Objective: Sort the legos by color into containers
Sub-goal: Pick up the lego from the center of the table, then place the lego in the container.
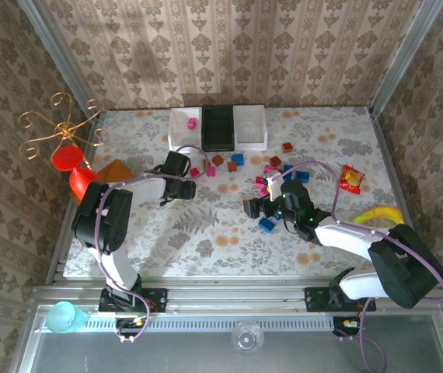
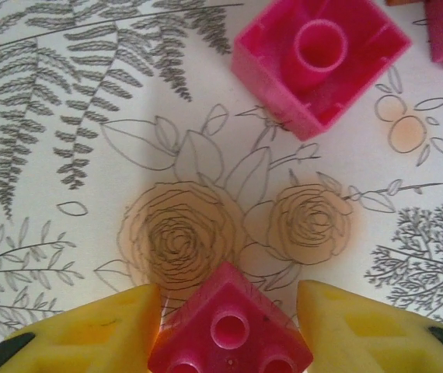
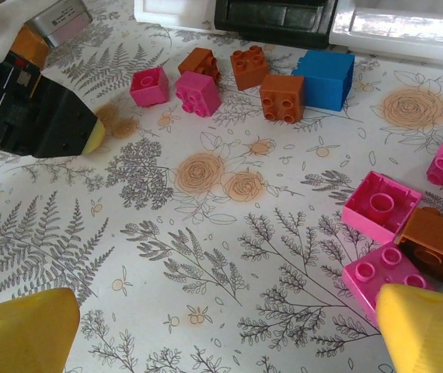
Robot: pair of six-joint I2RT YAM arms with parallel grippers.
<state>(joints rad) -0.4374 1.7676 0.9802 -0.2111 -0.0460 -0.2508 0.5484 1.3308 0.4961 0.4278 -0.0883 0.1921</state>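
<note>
Landmark: the black bin (image 1: 218, 128), the middle one of three open-top bins in a row at the far side of the floral surface (image 1: 167, 233). Everything below is placed from it.
Neighbours: the left white bin (image 1: 179, 140) stands hard against the black bin's left wall, with a binned pink brick (image 1: 192, 123) lying inside. The right white bin (image 1: 250, 128) stands hard against its right wall.
Left arm: the left pincer (image 2: 228, 291) is on the near side of the black bin, a little to its left. Its yellow fingers (image 2: 89, 334) are closing on the pink brick (image 2: 229, 334) between them, which sits studs up and corner-on, a finger at each side.
Beyond the fingers: the upturned pink brick (image 2: 315, 62) lies hollow side up toward the black bin, apart from the fingers.
Right arm: the right pincer (image 3: 225, 311) is on the near side of the black bin and to its right. Its fingers are spread wide apart over bare surface.
Before the bin: the orange-brown bricks (image 3: 281, 97) and the blue brick (image 3: 326, 78) lie just in front of the black bin's near wall, the blue one just beside an orange-brown one.
Right cluster: the pink bricks (image 3: 381, 206) and a brown brick (image 3: 439, 241) lie nearer and to the right of the black bin.
Packaging: the snack packet (image 1: 351, 179), red and yellow, is well apart to the black bin's right, its print too small to read.
Fruit: the banana (image 1: 378, 214) lies nearer than the packet, farther still from the black bin.
</note>
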